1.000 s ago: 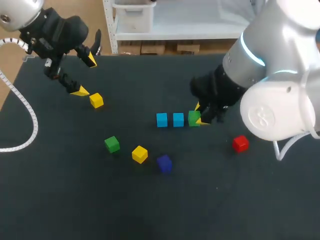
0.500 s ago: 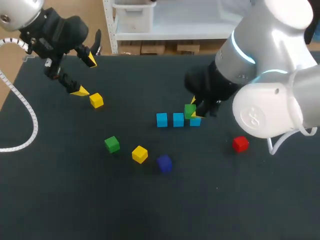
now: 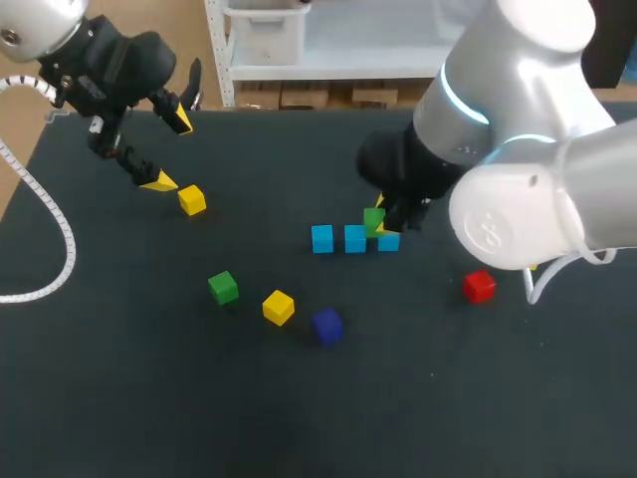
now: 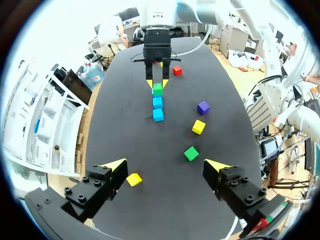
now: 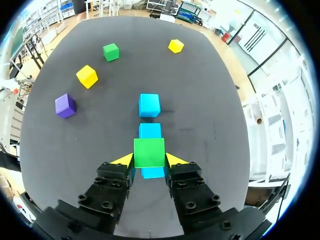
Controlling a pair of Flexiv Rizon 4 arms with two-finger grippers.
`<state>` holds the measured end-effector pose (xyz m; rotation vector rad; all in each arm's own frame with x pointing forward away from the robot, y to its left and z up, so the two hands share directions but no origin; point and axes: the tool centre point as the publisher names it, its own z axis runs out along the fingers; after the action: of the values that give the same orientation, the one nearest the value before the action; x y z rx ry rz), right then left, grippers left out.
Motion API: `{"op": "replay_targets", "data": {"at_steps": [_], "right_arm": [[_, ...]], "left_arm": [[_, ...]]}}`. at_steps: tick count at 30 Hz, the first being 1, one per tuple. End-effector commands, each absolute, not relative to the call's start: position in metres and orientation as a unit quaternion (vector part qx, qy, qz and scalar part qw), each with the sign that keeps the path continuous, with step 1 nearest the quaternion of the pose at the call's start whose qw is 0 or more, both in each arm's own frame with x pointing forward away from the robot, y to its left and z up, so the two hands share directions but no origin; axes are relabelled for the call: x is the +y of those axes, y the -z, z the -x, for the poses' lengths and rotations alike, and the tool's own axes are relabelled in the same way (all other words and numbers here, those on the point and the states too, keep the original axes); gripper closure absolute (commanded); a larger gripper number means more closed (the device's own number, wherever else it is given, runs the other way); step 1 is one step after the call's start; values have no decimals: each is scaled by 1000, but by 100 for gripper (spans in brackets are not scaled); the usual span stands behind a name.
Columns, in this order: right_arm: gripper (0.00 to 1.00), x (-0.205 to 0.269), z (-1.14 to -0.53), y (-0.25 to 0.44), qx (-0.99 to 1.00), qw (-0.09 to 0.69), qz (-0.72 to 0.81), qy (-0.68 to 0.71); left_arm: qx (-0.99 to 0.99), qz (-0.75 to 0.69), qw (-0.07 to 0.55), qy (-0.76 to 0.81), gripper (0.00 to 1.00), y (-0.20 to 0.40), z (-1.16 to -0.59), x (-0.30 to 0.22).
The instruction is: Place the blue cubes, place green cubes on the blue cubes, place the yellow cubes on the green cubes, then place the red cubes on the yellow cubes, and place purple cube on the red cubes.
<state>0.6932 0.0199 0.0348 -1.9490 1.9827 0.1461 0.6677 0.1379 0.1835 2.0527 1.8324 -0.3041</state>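
Green cube (image 3: 374, 220) clamped in right gripper (image 3: 381, 226) at frame centre, over the rightmost of three blue cubes (image 3: 355, 238) (set in a row), left gripper (image 3: 169, 150) spread wide at upper left beside a yellow cube (image 3: 192, 199), red cube (image 3: 479, 286) at right.

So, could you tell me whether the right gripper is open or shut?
Shut on the green cube: both fingertips of the right gripper press its opposite sides, over the end blue cube.
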Motion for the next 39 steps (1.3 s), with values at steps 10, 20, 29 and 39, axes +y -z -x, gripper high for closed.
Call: {"op": "replay_targets", "data": {"at_steps": [10, 20, 29, 39], "right_arm": [[100, 22, -698, -31, 706, 173, 685, -37], [100, 21, -700, -29, 708, 171, 684, -37], [100, 21, -702, -28, 708, 171, 684, -38], [100, 20, -704, -28, 709, 170, 684, -39]], "left_arm": [[650, -729, 185, 108, 0, -183, -668, 138], [650, -729, 185, 108, 0, -183, -668, 138], [650, -729, 185, 108, 0, -183, -668, 138], [650, -729, 185, 108, 0, -183, -668, 138]]}}
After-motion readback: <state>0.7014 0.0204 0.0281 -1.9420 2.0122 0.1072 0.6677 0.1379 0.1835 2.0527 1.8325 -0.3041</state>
